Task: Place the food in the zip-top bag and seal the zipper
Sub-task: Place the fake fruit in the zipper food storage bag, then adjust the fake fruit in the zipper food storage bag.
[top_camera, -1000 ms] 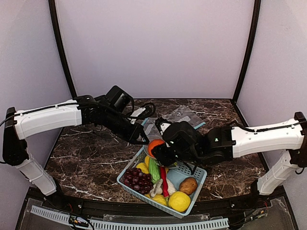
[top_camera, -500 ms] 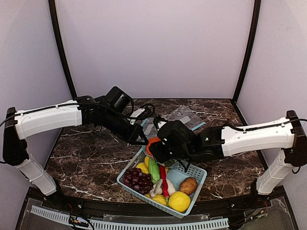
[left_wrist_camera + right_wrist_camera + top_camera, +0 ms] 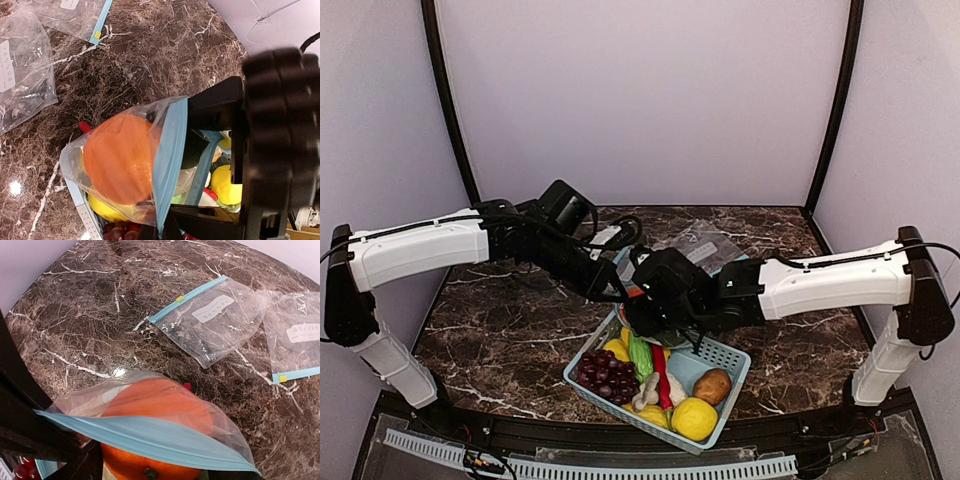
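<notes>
My left gripper (image 3: 617, 291) is shut on the mouth edge of the zip-top bag (image 3: 110, 200) and holds it over the basket's far corner. The light blue zipper (image 3: 170, 150) hangs open; it also shows in the right wrist view (image 3: 150, 440). My right gripper (image 3: 642, 308) is open at the orange (image 3: 155, 405), which sits partly inside the bag, its stem end (image 3: 145, 472) still outside the mouth. Through the plastic the orange (image 3: 120, 160) fills most of the bag. The light green gourd (image 3: 640, 354) lies in the basket. I cannot make out the avocado.
The blue basket (image 3: 738, 372) at the near middle holds purple grapes (image 3: 600, 372), a red chili (image 3: 662, 378), a potato (image 3: 712, 386) and yellow fruit (image 3: 693, 418). Two empty zip-top bags (image 3: 215, 320) (image 3: 297, 337) lie flat on the marble behind.
My right arm has moved left toward the bag with the orange. The orange is now mostly hidden from above, pushed into the bag's mouth. The left arm has hardly moved.
</notes>
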You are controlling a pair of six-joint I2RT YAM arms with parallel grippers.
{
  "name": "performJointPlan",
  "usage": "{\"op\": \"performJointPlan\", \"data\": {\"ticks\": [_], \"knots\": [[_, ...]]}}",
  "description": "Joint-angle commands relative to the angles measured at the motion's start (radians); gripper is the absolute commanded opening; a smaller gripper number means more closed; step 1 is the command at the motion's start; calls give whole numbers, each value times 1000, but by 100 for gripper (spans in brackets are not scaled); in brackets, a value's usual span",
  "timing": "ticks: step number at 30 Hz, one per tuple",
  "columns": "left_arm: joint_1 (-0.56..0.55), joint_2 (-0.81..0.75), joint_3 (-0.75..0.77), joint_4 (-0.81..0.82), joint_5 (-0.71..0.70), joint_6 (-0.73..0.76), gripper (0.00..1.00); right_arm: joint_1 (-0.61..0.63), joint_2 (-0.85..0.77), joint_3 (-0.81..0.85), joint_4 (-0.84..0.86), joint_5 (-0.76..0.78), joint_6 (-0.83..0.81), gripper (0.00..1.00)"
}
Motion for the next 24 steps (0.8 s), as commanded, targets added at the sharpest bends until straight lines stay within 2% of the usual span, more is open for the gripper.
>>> {"op": "performJointPlan", "data": {"ticks": [1, 4, 8, 10, 18, 24], "knots": [[26, -56, -17, -13, -6, 16, 1, -14, -72, 7, -73, -46, -31, 77], [33, -56, -29, -5, -5, 17, 1, -12, -141, -15, -69, -73, -38, 85], [34, -51, -32, -2, 0, 18, 1, -10, -219, -56, -41, -112, -31, 85], [34, -50, -32, 1, 1, 18, 1, -10, -228, -62, -33, -124, -28, 79], [36, -44, -28, -4, 9, 16, 1, -9, -148, 27, -85, -143, -36, 43], [36, -46, -27, -5, 9, 16, 1, -9, -109, 56, -112, -110, -44, 40]]}}
